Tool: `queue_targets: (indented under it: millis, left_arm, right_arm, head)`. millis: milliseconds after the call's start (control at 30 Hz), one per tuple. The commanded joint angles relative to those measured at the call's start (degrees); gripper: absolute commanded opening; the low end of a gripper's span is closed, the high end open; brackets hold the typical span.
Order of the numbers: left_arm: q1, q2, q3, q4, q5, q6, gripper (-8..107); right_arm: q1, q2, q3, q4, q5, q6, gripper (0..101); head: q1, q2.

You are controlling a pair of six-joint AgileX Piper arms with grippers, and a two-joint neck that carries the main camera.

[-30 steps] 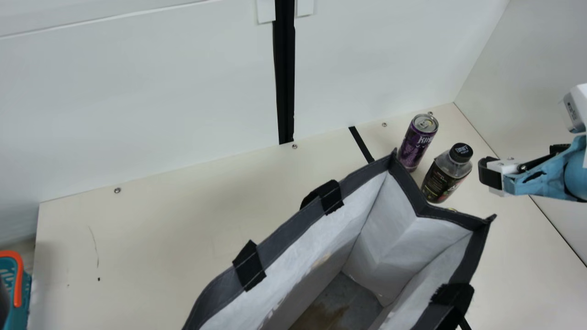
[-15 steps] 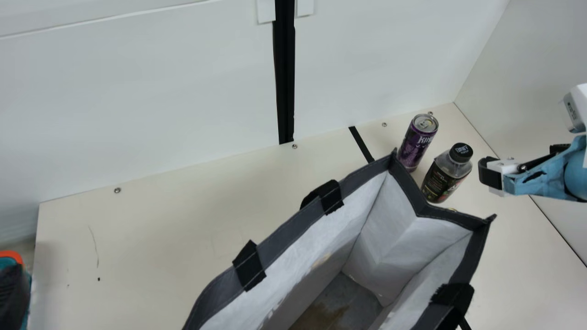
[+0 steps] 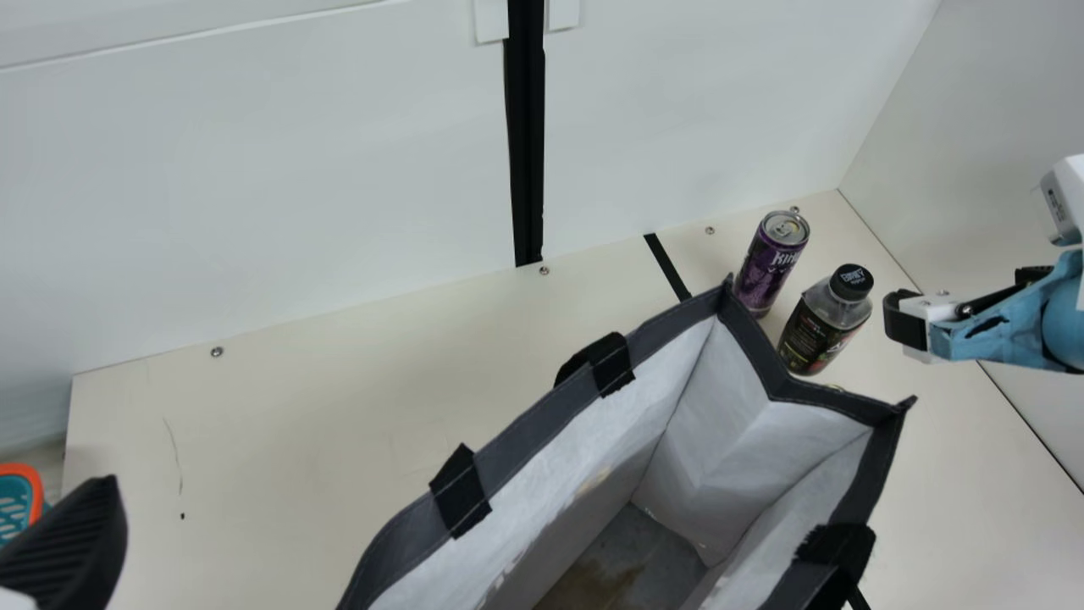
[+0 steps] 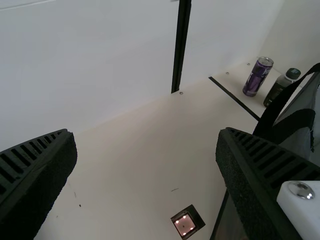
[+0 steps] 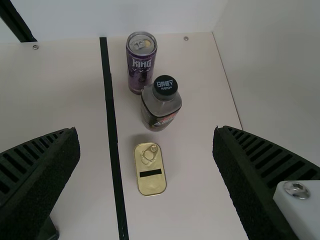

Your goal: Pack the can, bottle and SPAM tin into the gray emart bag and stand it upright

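Note:
At the main view's lower left shows a finger of my left gripper [image 3: 72, 542], left of the gray bag [image 3: 529, 449]; in the left wrist view the left gripper [image 4: 146, 134] is open, holding nothing. My right gripper [image 3: 904, 326] is right of the bottle [image 3: 821, 326]; the right wrist view has the right gripper [image 5: 146, 134] open above the table. The bag's mouth gapes, its visible inside bare. Behind its far corner stand the purple can [image 3: 771, 263] and the bottle. In the right wrist view the gold SPAM tin [image 5: 150, 169] lies near the bottle [image 5: 161, 104].
A teal basket with an orange rim [image 3: 35, 491] is at the table's left edge. The left wrist view has a small dark box [image 4: 187, 221] beside the bag. White walls [image 3: 254, 169] bound the table [image 3: 279, 424] at the back and right.
My left gripper has come in from the main view's left edge, moving right across the basket to over the table. The right arm, bag, can and bottle have kept still.

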Motion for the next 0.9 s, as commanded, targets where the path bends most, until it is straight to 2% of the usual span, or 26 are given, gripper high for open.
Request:
queue_targets:
  millis: [0, 400, 867]
  left_arm:
    - [-2.1, 0.4, -0.5, 1.1, -0.1, -0.7, 90]
    - [-11.0, 3.5, -3.8, 6.0, -0.1, -3.9, 90]
    - [-18.4, 7.4, -7.8, 6.9, -0.1, -5.9, 90]
  right_arm:
    - [0.0, 0.0, 0.0, 0.0, 0.0, 0.0, 95]
    - [0.0, 0.0, 0.0, 0.0, 0.0, 0.0, 95]
    - [0.0, 0.0, 0.0, 0.0, 0.0, 0.0, 95]
  head:
    - [-1.3, -0.1]
    - [-1.3, -0.1]
    - [-1.3, -0.1]
